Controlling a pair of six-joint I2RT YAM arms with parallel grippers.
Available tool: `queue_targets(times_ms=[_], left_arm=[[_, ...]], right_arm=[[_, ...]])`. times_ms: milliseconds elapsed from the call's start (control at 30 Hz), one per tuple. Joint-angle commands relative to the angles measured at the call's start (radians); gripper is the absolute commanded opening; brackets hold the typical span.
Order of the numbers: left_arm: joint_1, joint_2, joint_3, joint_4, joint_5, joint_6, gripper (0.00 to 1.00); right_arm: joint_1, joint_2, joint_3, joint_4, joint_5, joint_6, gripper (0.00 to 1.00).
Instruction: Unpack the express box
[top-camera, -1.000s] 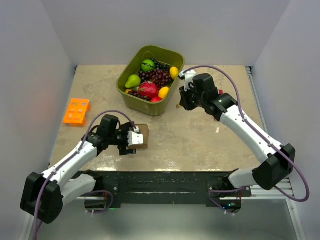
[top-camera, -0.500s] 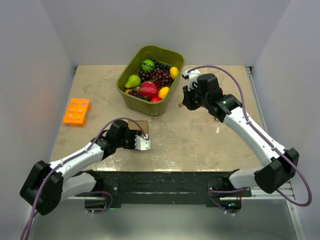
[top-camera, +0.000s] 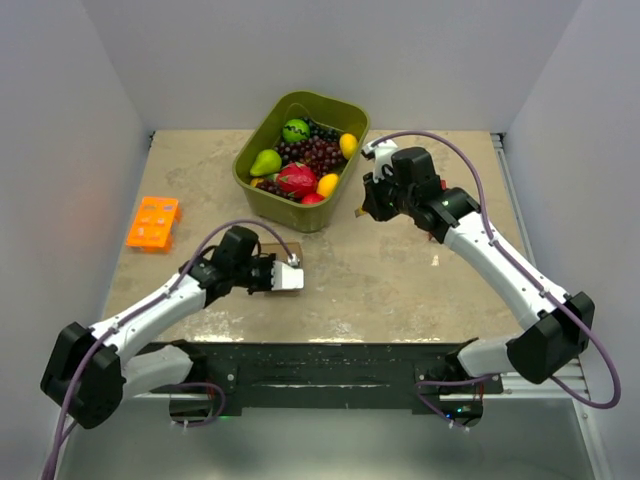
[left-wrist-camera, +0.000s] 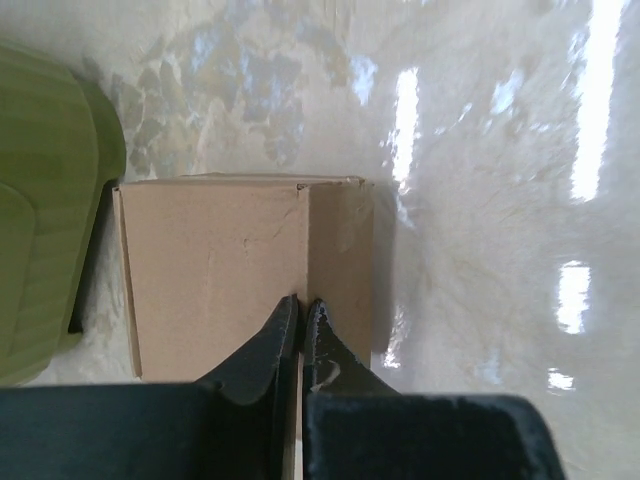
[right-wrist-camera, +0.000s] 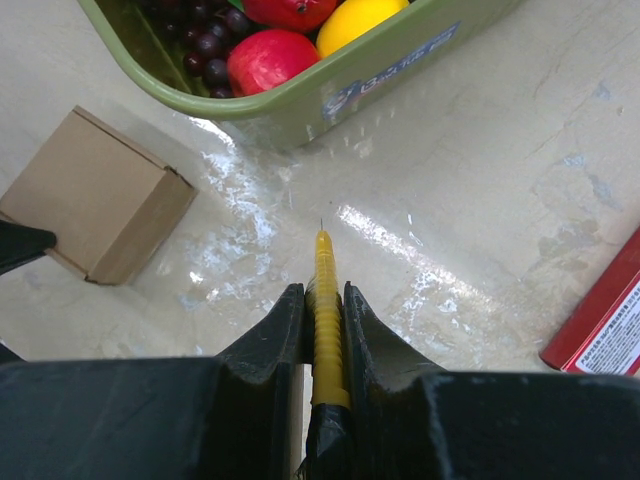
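Observation:
The express box (left-wrist-camera: 235, 275) is a small plain brown cardboard box lying on the table, closed flaps facing up. In the top view only a sliver of the box (top-camera: 274, 247) shows past the left arm. My left gripper (left-wrist-camera: 302, 306) is shut, its tips together on the box's top by the flap seam, with nothing between them. My right gripper (right-wrist-camera: 323, 292) is shut on a slim yellow box cutter (right-wrist-camera: 325, 270). It hangs above bare table right of the box (right-wrist-camera: 100, 200), beside the green tub. In the top view this gripper (top-camera: 363, 207) is near the tub's right corner.
A green tub (top-camera: 262, 190) of fruit stands at the back centre, close behind the box. Its wall (right-wrist-camera: 330, 90) is just ahead of the right gripper. An orange tray (top-camera: 153, 222) lies at the left. A slim red packet (right-wrist-camera: 600, 320) lies right of the right gripper.
My left gripper has gone from wide open around the box to shut, with its tips now on the box top. The right arm has barely moved and keeps the yellow tool.

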Motion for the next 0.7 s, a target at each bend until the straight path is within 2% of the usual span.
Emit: queue_targets(times_ms=[0,67,200,267,367,433,533,600,633,667], left_arm=[[0.076,0.042,0.205,-0.190,0.283,-0.154,0.00],[0.119,0.120,0.301,-0.320,0.452,-0.184,0.00],[0.209,0.299,0.409,-0.506,0.668,-0.189,0.00],[0.236,0.399,0.458,-0.627,0.795,-0.131,0.00],[0.242,0.473,0.489,-0.691,0.864,-0.111,0.00],[0.254,0.487,0.472,-0.656,0.877,-0.208,0.00],[0.308,0.528,0.471,-0.622,0.944,-0.272,0.00],[0.357,0.562,0.495,-0.663,0.999,-0.257,0.00],[0.369,0.605,0.539,-0.695,1.013,-0.196,0.00],[0.390,0.629,0.566,-0.803,1.021,-0.140,0.00]], right_arm=[[-0.003,-0.005,0.041,0.025,-0.008,-0.003,0.00],[-0.003,-0.002,0.044,0.024,-0.008,-0.005,0.00],[-0.002,0.009,0.046,0.027,-0.019,0.003,0.00],[-0.002,0.015,0.049,0.027,-0.025,0.008,0.00],[-0.003,0.018,0.055,0.025,-0.028,0.012,0.00],[-0.002,0.021,0.053,0.028,-0.030,0.015,0.00],[-0.003,0.024,0.041,0.037,-0.039,0.026,0.00],[-0.003,0.029,0.033,0.042,-0.043,0.034,0.00],[-0.002,0.030,0.032,0.042,-0.045,0.035,0.00],[-0.003,0.035,0.032,0.042,-0.046,0.037,0.00]])
